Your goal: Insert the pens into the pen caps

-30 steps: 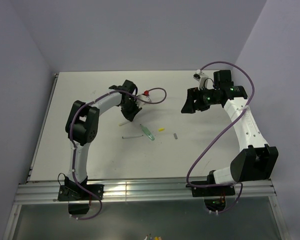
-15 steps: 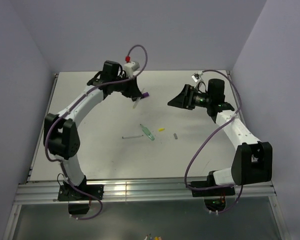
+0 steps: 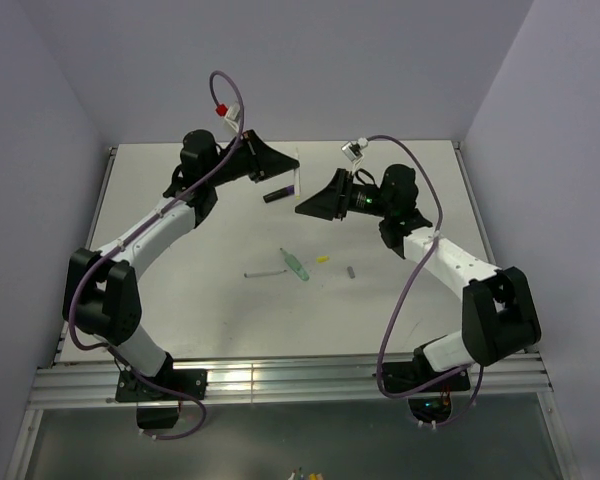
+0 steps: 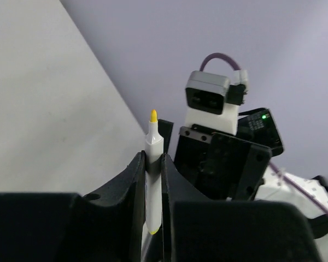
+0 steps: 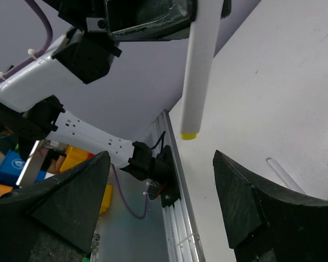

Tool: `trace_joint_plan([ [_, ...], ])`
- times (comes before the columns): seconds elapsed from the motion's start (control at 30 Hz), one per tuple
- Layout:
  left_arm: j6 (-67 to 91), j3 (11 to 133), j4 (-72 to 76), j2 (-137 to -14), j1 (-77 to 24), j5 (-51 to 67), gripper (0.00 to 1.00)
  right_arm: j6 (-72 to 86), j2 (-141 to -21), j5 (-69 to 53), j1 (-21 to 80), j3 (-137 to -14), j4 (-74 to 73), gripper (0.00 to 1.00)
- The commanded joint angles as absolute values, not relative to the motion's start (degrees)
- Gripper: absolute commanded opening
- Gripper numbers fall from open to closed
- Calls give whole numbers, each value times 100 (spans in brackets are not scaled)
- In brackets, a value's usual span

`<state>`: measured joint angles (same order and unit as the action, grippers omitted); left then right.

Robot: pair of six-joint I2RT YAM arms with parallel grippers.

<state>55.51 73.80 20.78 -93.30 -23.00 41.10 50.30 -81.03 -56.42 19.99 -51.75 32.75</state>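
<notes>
A held pen [image 4: 153,136] stands between the left gripper [image 4: 153,164]'s fingers above the table [image 3: 180,300]'s far half, the right gripper [image 3: 305,205] just right of it. Nearer the bases, left to right, lie 2 loose pens [image 3: 263,272], then 2 caps [image 3: 323,260].

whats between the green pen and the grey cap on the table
The small yellow cap lies between the green pen and the grey cap, apart from both. This shows in the top external view.

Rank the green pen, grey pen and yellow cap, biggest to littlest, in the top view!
1. green pen, fattest.
2. grey pen, similar length but thinner.
3. yellow cap, clearly smallest.
</notes>
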Motion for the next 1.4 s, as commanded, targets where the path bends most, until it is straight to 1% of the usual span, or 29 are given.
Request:
trace_joint_plan([
  [0.0,6757,7216,3233,-9281,-2347,4105,0,5695,-8244,-5555,2074,-5229,4244,83],
  [0.1,6829,7137,3392,-9299,-2373,4078,0,5941,-8455,-5528,2074,-5317,4263,81],
  [0.13,6907,7085,3462,-9308,-2399,4043,0,6089,-8568,-5494,2066,-5370,4324,78],
  [0.2,6943,7049,3472,-9308,-2417,4017,0,6143,-8587,-5476,2065,-5396,4376,76],
  [0.23,6943,7049,3454,-9325,-2426,3999,0,6283,-8630,-5467,2065,-5414,4499,72],
  [0.37,7005,7049,3454,-9369,-2443,3999,0,6530,-8631,-5440,2065,-5370,4816,62],
  [0.4,6996,7075,3437,-9395,-2461,3982,0,6565,-8613,-5458,2065,-5370,4860,58],
  [0.47,7022,7084,3489,-9439,-2487,3990,0,6653,-8604,-5493,2065,-5370,4939,55],
  [0.5,7014,7093,3498,-9466,-2496,3990,0,6671,-8596,-5502,2065,-5379,4948,52],
  [0.77,7005,7032,3498,-9501,-2593,4034,0,6715,-8552,-5502,2057,-5326,4966,43],
  [0.83,7031,6996,3533,-9492,-2610,4043,0,6715,-8569,-5519,2057,-5352,4966,37],
  [0.87,7031,6961,3533,-9475,-2619,4034,0,6706,-8569,-5520,2057,-5361,4966,29],
  [0.93,7040,6935,3551,-9466,-2628,4034,0,6706,-8578,-5520,2057,-5353,4957,21],
  [0.97,7049,6908,3551,-9466,-2637,4034,0,6706,-8578,-5528,2048,-5344,4957,10],
  [1.07,7075,6882,3595,-9448,-2646,4060,0,6706,-8552,-5519,2022,-5300,4957,0],
  [1.1,7066,6873,3603,-9440,-2646,4069,0,6706,-8552,-5520,1995,-5300,4948,0],
  [1.2,6961,6847,3534,-9404,-2645,4157,22,6627,-8438,-5511,1899,-5247,4931,0],
  [1.23,6883,6881,3446,-9396,-2619,4183,37,6592,-8403,-5511,1864,-5221,4887,0],
  [1.27,6621,7004,3167,-9378,-2610,4210,42,6540,-8359,-5502,1820,-5177,4826,0],
  [1.3,6479,7092,3034,-9369,-2584,4245,51,6409,-8263,-5511,1776,-5168,4747,0],
  [1.33,6312,7180,2867,-9352,-2462,4289,65,6320,-8201,-5519,1680,-5133,4537,0],
  [1.37,5867,7389,2709,-9325,-2383,4298,71,6198,-8113,-5520,1627,-5055,4396,0],
])
